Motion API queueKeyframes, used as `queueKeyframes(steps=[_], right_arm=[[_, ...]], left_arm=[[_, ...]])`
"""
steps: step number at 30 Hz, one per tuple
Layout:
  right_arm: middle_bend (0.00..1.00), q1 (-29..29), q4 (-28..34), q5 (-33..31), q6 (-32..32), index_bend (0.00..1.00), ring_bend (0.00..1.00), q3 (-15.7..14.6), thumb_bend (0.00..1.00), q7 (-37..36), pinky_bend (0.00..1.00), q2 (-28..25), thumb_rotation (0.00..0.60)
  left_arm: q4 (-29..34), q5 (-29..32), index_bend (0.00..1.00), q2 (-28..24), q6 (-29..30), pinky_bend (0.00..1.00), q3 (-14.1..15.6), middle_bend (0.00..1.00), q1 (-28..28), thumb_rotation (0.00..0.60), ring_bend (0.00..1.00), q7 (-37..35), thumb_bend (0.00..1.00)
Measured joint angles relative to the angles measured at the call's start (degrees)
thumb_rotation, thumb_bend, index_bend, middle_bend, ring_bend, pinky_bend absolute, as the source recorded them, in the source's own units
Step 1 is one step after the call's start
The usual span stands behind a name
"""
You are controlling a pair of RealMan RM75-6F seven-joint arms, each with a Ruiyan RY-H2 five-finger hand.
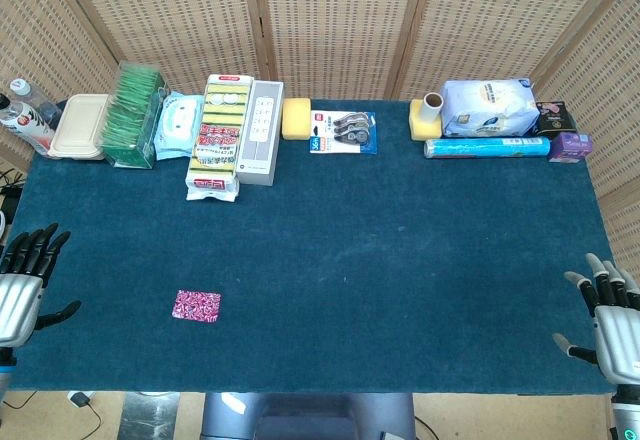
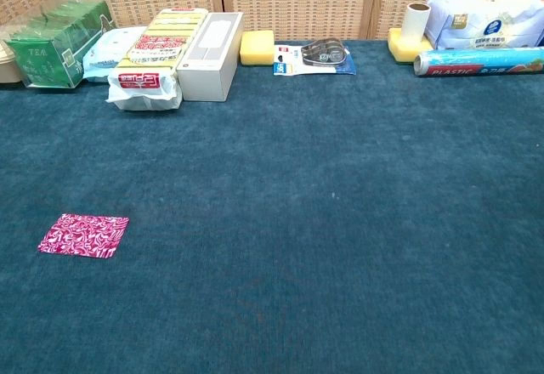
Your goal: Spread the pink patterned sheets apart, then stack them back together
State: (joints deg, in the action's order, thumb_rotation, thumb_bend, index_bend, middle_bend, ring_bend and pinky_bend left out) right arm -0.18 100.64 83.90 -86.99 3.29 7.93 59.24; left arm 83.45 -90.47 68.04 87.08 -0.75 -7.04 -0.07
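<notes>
The pink patterned sheets [image 1: 196, 306] lie as one small flat square on the dark teal cloth, near the front left; in the chest view the pink patterned sheets [image 2: 83, 235] sit at the left. My left hand [image 1: 22, 282] hovers at the table's left edge, well left of the sheets, fingers spread and empty. My right hand [image 1: 610, 320] hovers at the far right front corner, fingers apart, holding nothing. Neither hand shows in the chest view.
Along the back edge stand a green tea box [image 1: 133, 115], wipes pack [image 1: 178, 126], sponge packs [image 1: 218, 136], a grey box [image 1: 259, 130], a yellow sponge [image 1: 297, 118], tape pack [image 1: 343, 131], plastic wrap roll [image 1: 486, 147] and a white bag [image 1: 487, 108].
</notes>
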Motion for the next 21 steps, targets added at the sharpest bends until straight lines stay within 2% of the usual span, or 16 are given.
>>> queueKeyframes(steps=[11, 15, 21], right_arm=[[0.03, -0.24, 0.26, -0.4, -0.16, 0.19, 0.0, 0.26, 0.0, -2.56, 0.0, -1.17, 0.6], [0.03, -0.43, 0.32, -0.7, -0.4, 0.19, 0.0, 0.44, 0.0, -3.66, 0.0, -1.65, 0.6], [0.03, -0.5, 0.41, -1.23, -0.38, 0.19, 0.0, 0.75, 0.0, -4.92, 0.0, -2.32, 0.6]], left_arm=[[1.42, -1.97, 0.0, -0.46, -3.67, 0.02, 2.33, 0.0, -0.98, 0.6, 0.0, 0.09, 0.06], [3.13, -5.26, 0.0, -1.49, -7.11, 0.02, 4.93, 0.0, -2.48, 0.6, 0.0, -1.81, 0.06], [7.33, -9.68, 0.0, -3.62, -15.43, 0.02, 8.81, 0.0, -6.51, 0.6, 0.0, -3.98, 0.06]])
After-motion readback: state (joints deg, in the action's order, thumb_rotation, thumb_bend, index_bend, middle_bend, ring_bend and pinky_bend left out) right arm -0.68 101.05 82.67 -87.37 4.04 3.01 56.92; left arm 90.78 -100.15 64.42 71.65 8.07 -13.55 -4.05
